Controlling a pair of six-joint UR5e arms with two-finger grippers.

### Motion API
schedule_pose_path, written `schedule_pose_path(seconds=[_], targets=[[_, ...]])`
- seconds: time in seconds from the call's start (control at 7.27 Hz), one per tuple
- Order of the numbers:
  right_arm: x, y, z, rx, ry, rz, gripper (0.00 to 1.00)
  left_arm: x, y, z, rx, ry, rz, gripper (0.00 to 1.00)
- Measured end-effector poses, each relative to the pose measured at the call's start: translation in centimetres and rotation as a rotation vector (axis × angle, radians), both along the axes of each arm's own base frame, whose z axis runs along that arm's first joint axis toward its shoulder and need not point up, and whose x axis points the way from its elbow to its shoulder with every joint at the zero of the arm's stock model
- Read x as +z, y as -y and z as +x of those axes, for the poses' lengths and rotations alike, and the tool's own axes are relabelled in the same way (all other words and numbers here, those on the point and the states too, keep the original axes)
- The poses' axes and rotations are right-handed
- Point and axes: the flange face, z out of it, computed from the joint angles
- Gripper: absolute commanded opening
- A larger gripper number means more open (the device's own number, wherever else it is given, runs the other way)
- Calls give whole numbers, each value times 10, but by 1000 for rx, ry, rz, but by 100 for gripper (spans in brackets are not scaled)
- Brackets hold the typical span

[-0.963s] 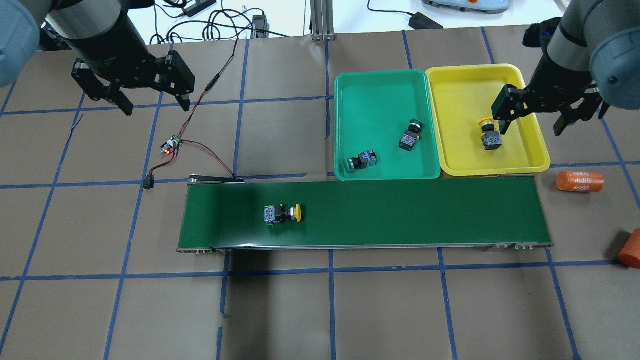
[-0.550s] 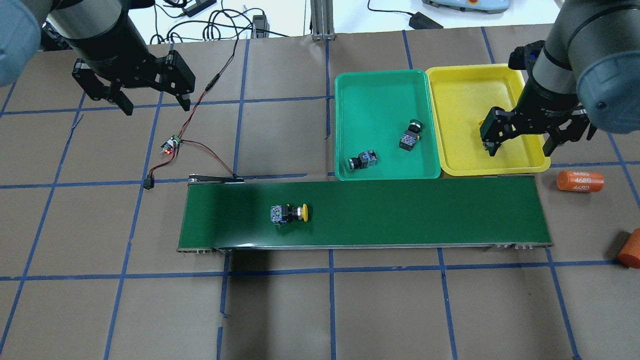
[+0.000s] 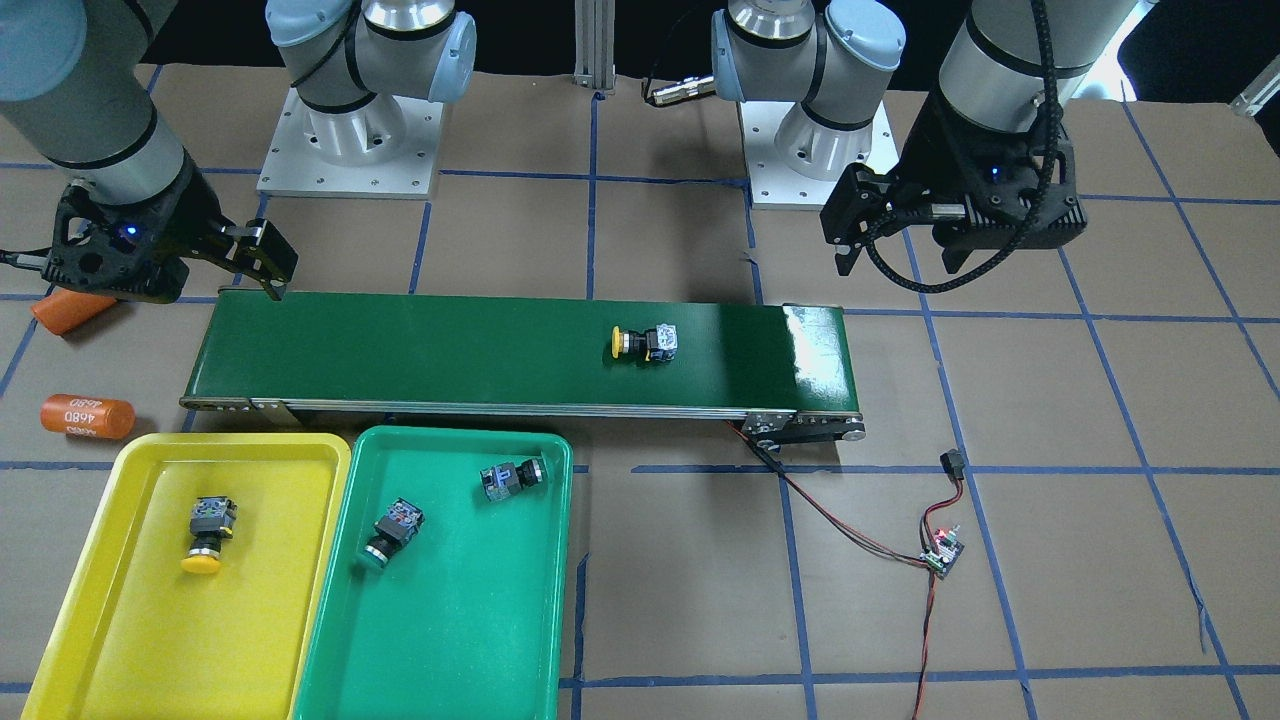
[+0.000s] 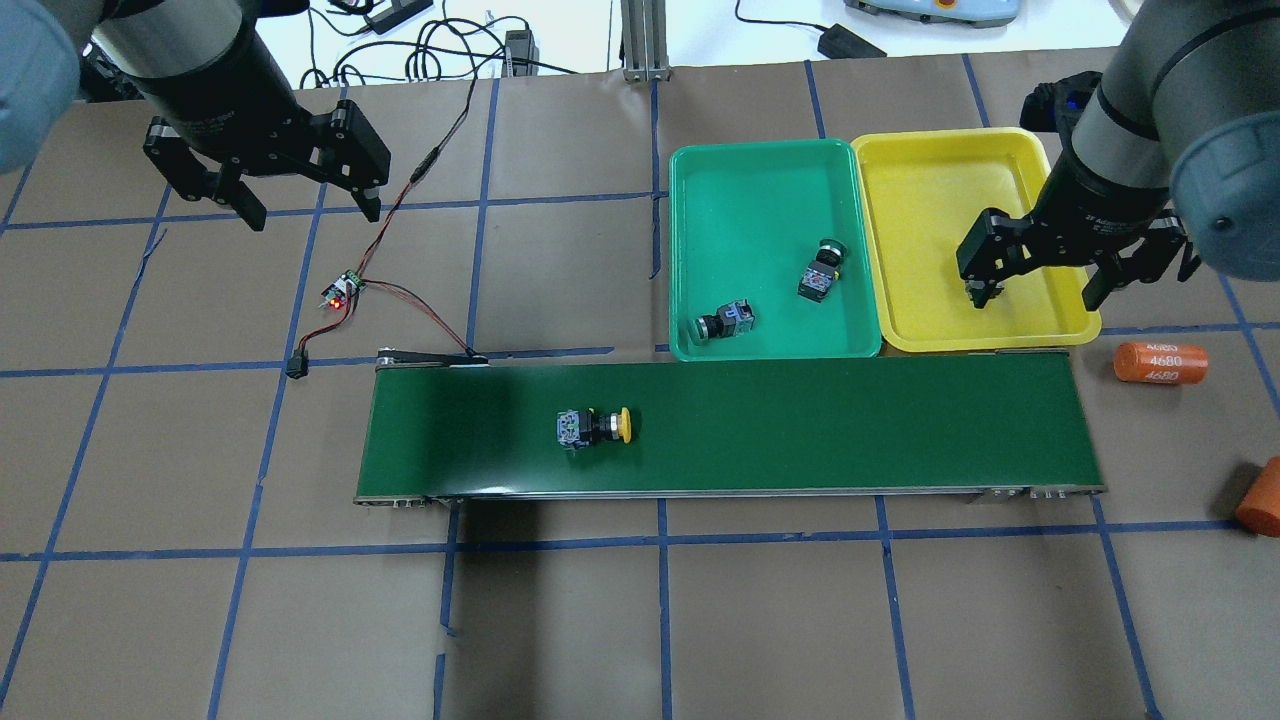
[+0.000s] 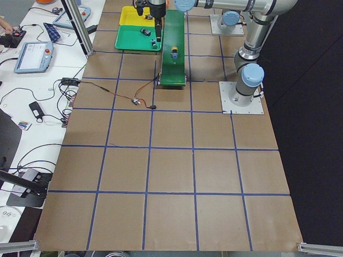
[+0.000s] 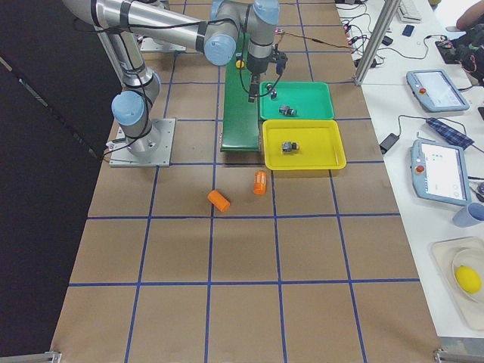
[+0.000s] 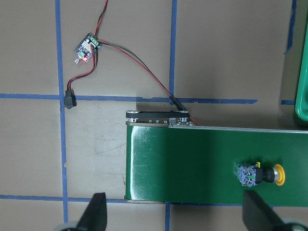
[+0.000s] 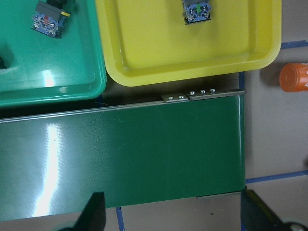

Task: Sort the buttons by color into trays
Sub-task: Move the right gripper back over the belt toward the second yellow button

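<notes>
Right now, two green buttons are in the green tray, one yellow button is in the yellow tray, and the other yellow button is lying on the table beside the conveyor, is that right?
No. The other yellow button lies on the conveyor belt, not on the table beside it, as the overhead view shows. The rest is right.

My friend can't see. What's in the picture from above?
A yellow button lies on the green belt. Two green buttons sit in the green tray, and the right gripper hangs open by the yellow tray.

Both arms hang raised (wrists pointing down); left gripper (image 4: pixel 313 215) and right gripper (image 4: pixel 1035 298) hold fingers (image 4: pixel 365 200) wide apart.
</notes>
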Motion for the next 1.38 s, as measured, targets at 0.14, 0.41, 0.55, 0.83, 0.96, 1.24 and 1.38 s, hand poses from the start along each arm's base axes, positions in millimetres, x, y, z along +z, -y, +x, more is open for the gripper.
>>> schedule_pose_path(seconds=[0.14,0.41,0.55,0.83,0.96,1.24,1.38], targets=[[-2,1,0,-1,5,6,100,0,0,0,0,0,0,100],[0,0,1,-4,7,5,100,0,0,0,-1,0,-1,100],[2,-3,1,-48,3,1,100,0,0,0,-1,0,0,100],[17,-21,5,-344,-23,-34,100,0,0,0,-5,1,0,100],[21,-27,6,-512,-35,-46,100,0,0,0,-6,1,-1,100],[19,-30,10,-745,-51,-62,100,1,0,0,-6,1,-1,100],[16,-28,14,-802,-46,-60,100,1,0,0,-7,1,-1,100]])
